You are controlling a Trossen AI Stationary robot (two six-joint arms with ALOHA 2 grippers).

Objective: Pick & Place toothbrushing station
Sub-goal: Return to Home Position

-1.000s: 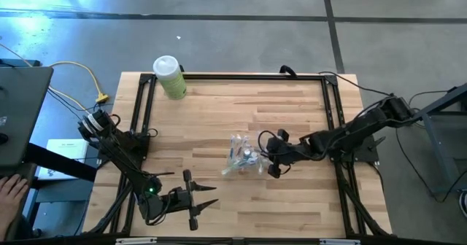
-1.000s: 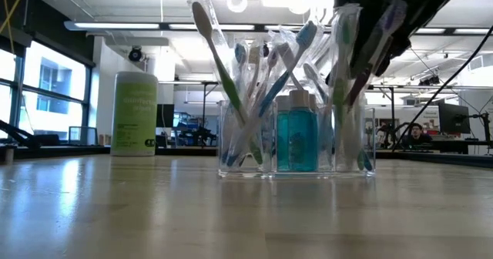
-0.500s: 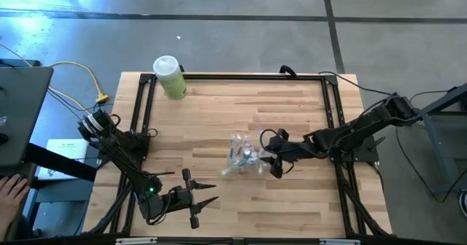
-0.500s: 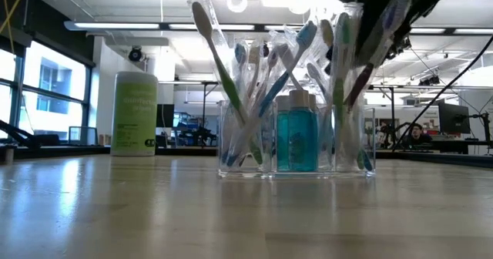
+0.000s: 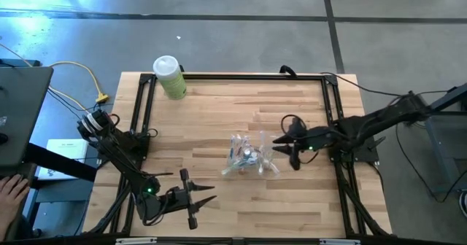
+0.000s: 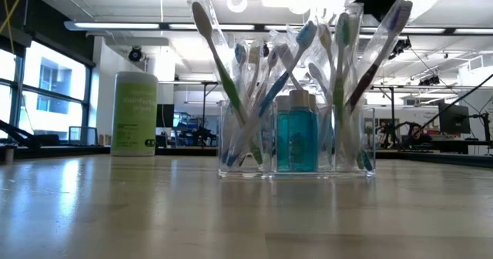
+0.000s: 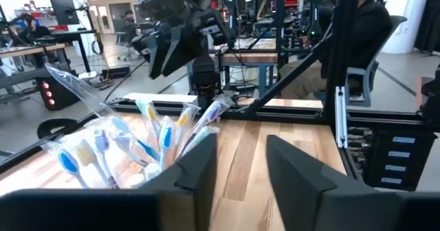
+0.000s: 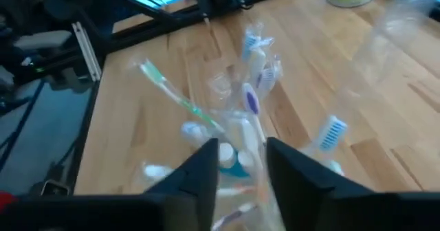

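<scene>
we've got the right gripper [image 5: 287, 150] just beside the transparent organizer [image 5: 246, 160], not touching it, jaws a bit apart, nothing in them | toothbrushes [image 6: 286, 72] leaning inside the organizer, mid-table | left gripper [image 5: 206, 195] well apart from it, jaws apart, empty

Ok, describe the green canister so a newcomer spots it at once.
In the high view, start at the wooden table. At its top-left corner, apart from the clear toothbrush organizer mid-table, stands the canister. It is the only pale green cylinder, white-lidded.
</scene>
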